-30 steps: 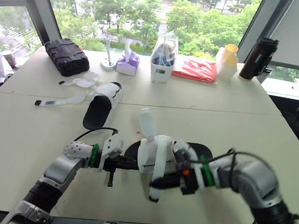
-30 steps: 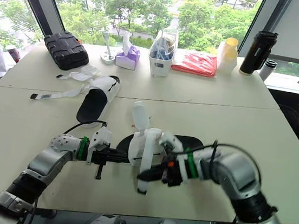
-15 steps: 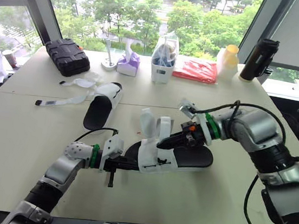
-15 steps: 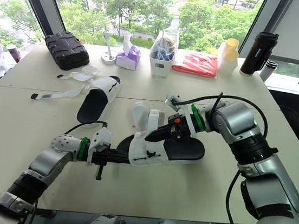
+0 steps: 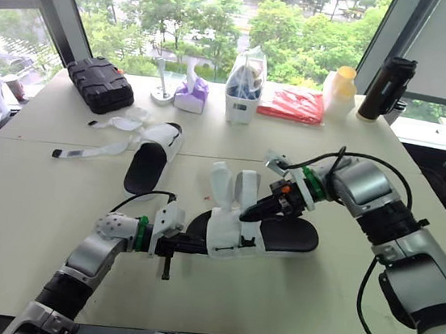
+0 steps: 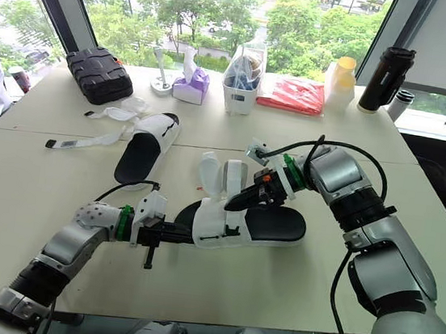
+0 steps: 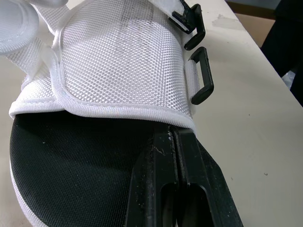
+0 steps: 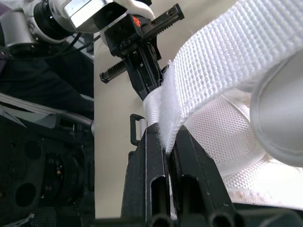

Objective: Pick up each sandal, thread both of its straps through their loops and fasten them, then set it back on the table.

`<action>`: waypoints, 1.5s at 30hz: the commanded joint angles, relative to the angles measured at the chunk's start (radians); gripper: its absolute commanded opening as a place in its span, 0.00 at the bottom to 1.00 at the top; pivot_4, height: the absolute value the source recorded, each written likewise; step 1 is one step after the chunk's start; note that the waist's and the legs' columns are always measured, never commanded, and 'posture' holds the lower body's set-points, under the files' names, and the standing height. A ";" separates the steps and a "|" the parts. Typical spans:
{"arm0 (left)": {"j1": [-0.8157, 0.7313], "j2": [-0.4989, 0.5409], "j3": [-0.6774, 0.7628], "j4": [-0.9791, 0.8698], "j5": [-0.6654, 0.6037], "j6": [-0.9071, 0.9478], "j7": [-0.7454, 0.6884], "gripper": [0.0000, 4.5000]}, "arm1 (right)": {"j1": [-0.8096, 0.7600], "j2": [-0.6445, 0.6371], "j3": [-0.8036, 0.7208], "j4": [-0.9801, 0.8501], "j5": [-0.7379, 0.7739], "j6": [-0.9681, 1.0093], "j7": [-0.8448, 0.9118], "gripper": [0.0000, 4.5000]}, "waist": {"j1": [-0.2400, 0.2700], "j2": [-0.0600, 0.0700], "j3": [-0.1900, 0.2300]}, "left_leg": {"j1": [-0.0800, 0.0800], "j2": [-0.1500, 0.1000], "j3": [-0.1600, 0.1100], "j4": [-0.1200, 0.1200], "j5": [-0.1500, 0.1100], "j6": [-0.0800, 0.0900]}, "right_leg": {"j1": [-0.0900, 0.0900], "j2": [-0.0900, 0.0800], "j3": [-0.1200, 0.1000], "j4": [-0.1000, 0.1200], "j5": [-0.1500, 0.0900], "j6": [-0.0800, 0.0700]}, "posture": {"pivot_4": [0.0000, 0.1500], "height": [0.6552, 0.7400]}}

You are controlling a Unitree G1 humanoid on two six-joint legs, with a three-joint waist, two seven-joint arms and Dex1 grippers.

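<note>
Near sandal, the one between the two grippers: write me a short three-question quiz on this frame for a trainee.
1. True or false: the right gripper is shut on a white strap of the near sandal.
2. The left gripper clamps the near sandal at: A) the end with the white upper; B) the bare heel end; C) a black loop.
3. Fill in: the far sandal lies on the ___, its straps ___.
Key: 1 true; 2 A; 3 table, unfastened.
</note>
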 commanded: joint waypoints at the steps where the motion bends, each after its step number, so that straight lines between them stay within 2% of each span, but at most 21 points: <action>1: 0.020 0.003 -0.035 0.012 0.034 0.015 0.009 0.00 | -0.011 -0.015 0.021 -0.020 -0.042 -0.035 0.047 0.01 | 0.000 0.000 0.000 | 0.000 0.000 0.000 0.000 0.000 0.000 | 0.000 0.000 0.000 0.000 0.000 0.000 | 1.00 1.00; 7: 0.018 0.001 -0.035 0.013 0.034 0.014 0.015 0.00 | 0.016 -0.015 0.029 -0.086 -0.065 -0.067 0.055 0.01 | -0.001 0.000 0.000 | 0.000 0.000 0.000 0.000 0.000 0.000 | -0.001 0.000 0.000 0.000 0.000 0.000 | 1.00 1.00; 11: 0.020 0.001 -0.035 0.011 0.033 0.013 0.020 0.00 | 0.063 -0.021 0.017 -0.194 -0.080 -0.119 0.038 0.01 | -0.001 0.000 0.000 | 0.000 0.000 0.000 0.000 0.000 0.000 | -0.001 0.000 0.000 0.000 0.000 0.000 | 1.00 1.00; 29: 0.025 -0.002 -0.035 0.003 0.024 0.028 0.024 0.00 | 0.204 -0.093 -0.061 -0.484 -0.017 -0.033 -0.011 0.01 | 0.001 0.000 0.000 | 0.000 0.000 0.000 0.000 -0.001 0.000 | -0.001 0.000 0.000 0.000 0.000 0.000 | 1.00 1.00; 35: 0.021 -0.003 -0.036 0.007 0.026 0.027 0.020 0.00 | 0.248 -0.081 -0.085 -0.487 -0.029 -0.046 -0.086 0.01 | 0.000 0.000 0.000 | 0.000 0.000 0.000 0.000 -0.002 0.000 | -0.001 0.000 0.000 -0.001 0.000 0.000 | 1.00 1.00; 38: 0.016 -0.005 -0.037 0.013 0.027 0.026 0.018 0.00 | 0.243 -0.062 -0.105 -0.462 -0.025 -0.044 -0.121 0.19 | -0.001 0.000 0.000 | 0.000 0.000 0.000 0.000 -0.002 0.000 | -0.001 0.000 0.000 -0.001 0.000 0.000 | 1.00 1.00; 45: 0.011 -0.010 -0.039 0.015 0.030 0.029 0.019 0.00 | 0.245 -0.173 -0.175 -0.535 0.031 -0.050 -0.073 0.94 | 0.001 0.000 0.000 | 0.000 0.000 0.000 0.000 -0.002 0.000 | 0.000 0.000 0.000 -0.001 0.000 0.000 | 1.00 1.00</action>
